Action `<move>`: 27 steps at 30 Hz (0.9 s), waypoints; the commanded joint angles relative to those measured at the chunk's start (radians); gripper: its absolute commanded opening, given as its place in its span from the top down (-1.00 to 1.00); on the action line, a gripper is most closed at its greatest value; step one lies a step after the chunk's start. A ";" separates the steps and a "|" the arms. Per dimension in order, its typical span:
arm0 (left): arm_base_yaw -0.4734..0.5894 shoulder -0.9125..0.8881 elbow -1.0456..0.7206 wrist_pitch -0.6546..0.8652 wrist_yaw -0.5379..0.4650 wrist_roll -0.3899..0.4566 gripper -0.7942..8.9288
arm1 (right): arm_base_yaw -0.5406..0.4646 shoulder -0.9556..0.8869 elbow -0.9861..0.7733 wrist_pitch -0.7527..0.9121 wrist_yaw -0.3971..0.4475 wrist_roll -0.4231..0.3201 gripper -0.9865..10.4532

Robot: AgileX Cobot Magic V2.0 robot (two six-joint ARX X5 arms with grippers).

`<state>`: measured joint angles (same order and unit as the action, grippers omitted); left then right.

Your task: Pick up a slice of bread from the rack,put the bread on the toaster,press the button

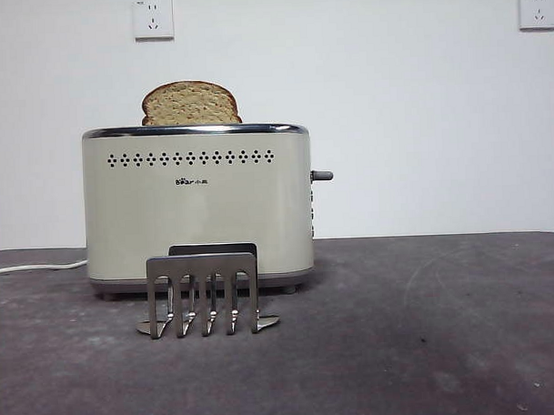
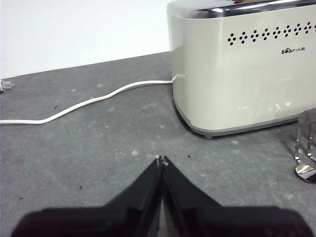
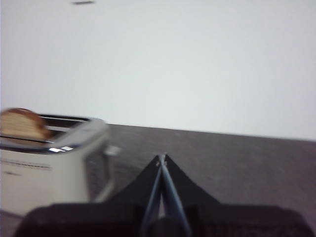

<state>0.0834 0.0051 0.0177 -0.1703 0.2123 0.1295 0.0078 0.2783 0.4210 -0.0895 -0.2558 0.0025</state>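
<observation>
The slice of bread (image 1: 190,103) stands in the top slot of the cream toaster (image 1: 198,206), its domed top sticking out. It also shows in the right wrist view (image 3: 20,124). The grey metal rack (image 1: 204,294) stands empty in front of the toaster. The dark lever button (image 1: 322,176) sticks out of the toaster's right end, up high. My left gripper (image 2: 161,160) is shut and empty, low over the table, apart from the toaster (image 2: 242,64). My right gripper (image 3: 161,158) is shut and empty, beside the toaster's lever end (image 3: 96,163). Neither gripper shows in the front view.
A white power cord (image 2: 84,102) runs across the dark grey table (image 1: 427,330) from the toaster's left side. Part of the rack (image 2: 307,148) shows at the edge of the left wrist view. Two wall sockets (image 1: 153,19) sit on the white wall behind.
</observation>
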 commanded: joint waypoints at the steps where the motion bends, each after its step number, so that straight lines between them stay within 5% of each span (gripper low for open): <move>1: 0.003 -0.003 -0.014 0.004 -0.002 -0.005 0.84 | -0.001 -0.050 -0.076 0.028 0.072 0.030 0.83; 14: 0.003 -0.003 -0.014 0.004 -0.002 -0.005 0.84 | -0.001 -0.243 -0.357 0.063 0.129 0.093 0.83; 27: 0.003 -0.003 -0.014 0.004 -0.002 -0.005 0.84 | 0.000 -0.277 -0.415 -0.065 0.128 0.097 0.83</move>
<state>0.0834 0.0051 0.0177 -0.1703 0.2123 0.1295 0.0071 0.0040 0.0162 -0.1516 -0.1303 0.0875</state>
